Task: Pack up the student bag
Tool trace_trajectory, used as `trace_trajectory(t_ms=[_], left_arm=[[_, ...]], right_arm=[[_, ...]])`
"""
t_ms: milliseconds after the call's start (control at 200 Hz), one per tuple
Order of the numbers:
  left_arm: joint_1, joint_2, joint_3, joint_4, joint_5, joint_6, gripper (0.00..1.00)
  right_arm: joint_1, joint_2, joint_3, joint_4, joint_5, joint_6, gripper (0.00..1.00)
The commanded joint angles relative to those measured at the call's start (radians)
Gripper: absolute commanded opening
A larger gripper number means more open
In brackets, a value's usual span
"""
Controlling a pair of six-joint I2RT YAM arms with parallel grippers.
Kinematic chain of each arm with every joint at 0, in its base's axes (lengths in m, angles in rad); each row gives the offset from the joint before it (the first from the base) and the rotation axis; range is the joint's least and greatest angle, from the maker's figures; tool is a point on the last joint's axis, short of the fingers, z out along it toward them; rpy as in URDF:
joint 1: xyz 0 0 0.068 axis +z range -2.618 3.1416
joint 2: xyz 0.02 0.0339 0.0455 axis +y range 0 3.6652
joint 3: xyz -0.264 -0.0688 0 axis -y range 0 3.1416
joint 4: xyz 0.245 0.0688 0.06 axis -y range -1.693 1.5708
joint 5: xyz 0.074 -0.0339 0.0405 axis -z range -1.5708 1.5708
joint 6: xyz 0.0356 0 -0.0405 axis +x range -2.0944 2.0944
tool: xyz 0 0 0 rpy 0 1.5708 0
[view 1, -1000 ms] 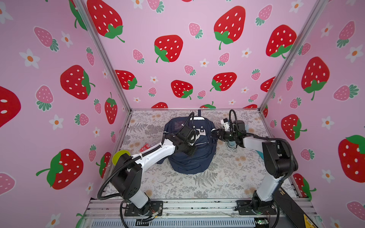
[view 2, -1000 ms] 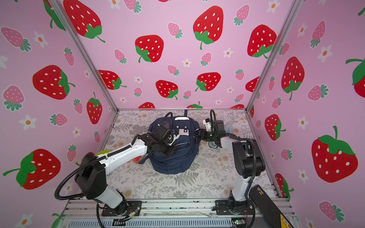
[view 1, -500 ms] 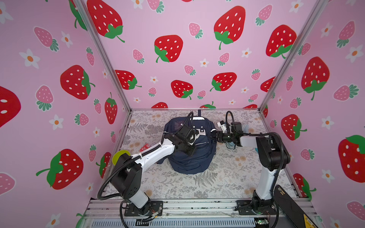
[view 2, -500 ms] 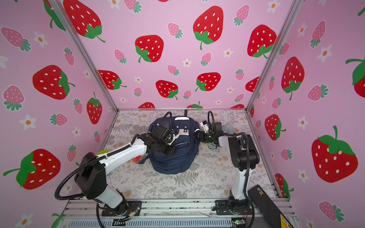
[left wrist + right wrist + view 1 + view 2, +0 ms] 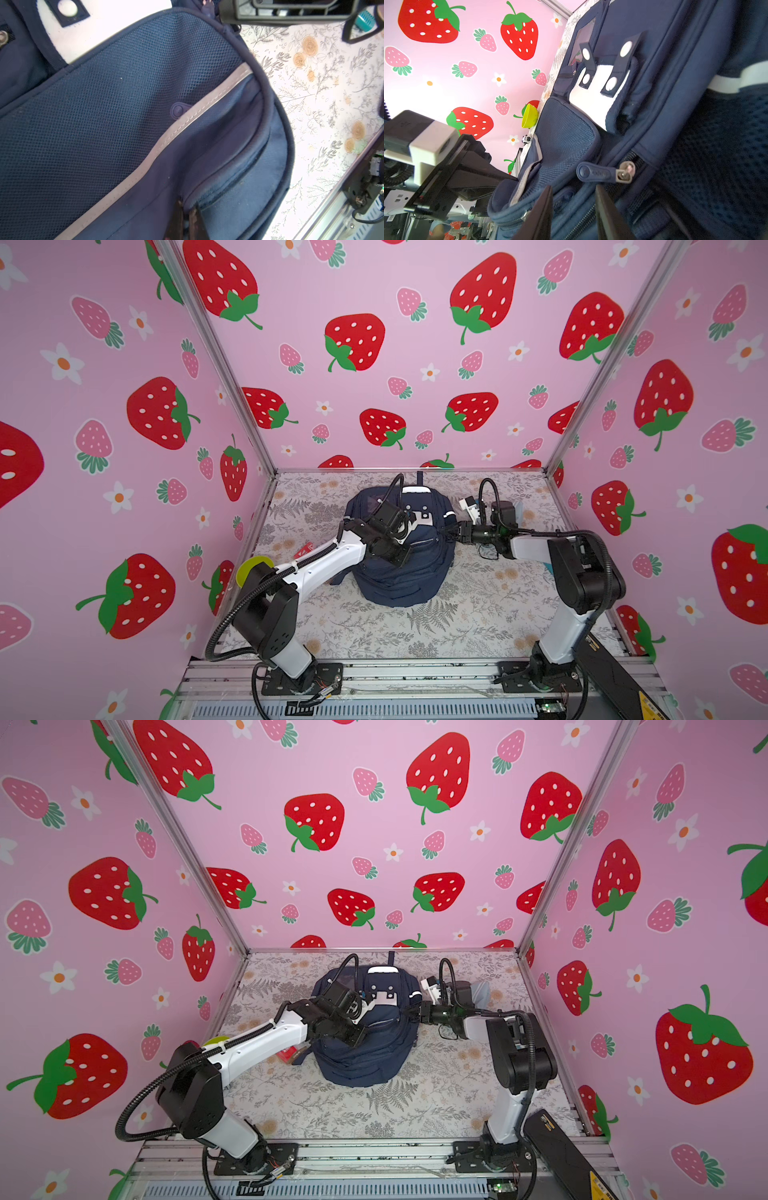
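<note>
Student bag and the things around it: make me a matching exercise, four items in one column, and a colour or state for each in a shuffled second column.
Column one:
1. student bag
2. bowl
3. left tool
4. right tool

Column two:
A. yellow-green
B. shut on the bag's fabric
C. navy blue
D. open, next to the zip pull

Pairs: 1-C, 2-A, 3-B, 4-D

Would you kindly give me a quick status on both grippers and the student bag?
Left gripper shut, pinching student bag front fabric. Right gripper open, just short of zipper pull. Left arm lies across bag front.
</note>
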Motion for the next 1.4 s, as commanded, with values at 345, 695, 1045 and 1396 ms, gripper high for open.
trace_trajectory(t_ms=[345,695,1045,1396], left_arm=[[0.014,-0.015,0.021,0.018,-0.005,-0.013,0.0],[0.014,-0.011,0.021,0.021,0.002,-0.019,0.0],[0.013,-0.001,0.022,0.02,0.004,-0.016,0.0],[0.014,0.006,0.025,0.013,-0.001,-0.013,0.0]], right_arm=[[0.078,-0.137,0.175,-0.487,0.506,-0.141,0.56],[0.223,-0.011,0.458,-0.854,0.873,-0.244,0.52],[0.307,0.112,0.632,-1.037,1.044,-0.252,0.52],[0.33,0.075,0.599,-1.049,1.065,-0.241,0.41]])
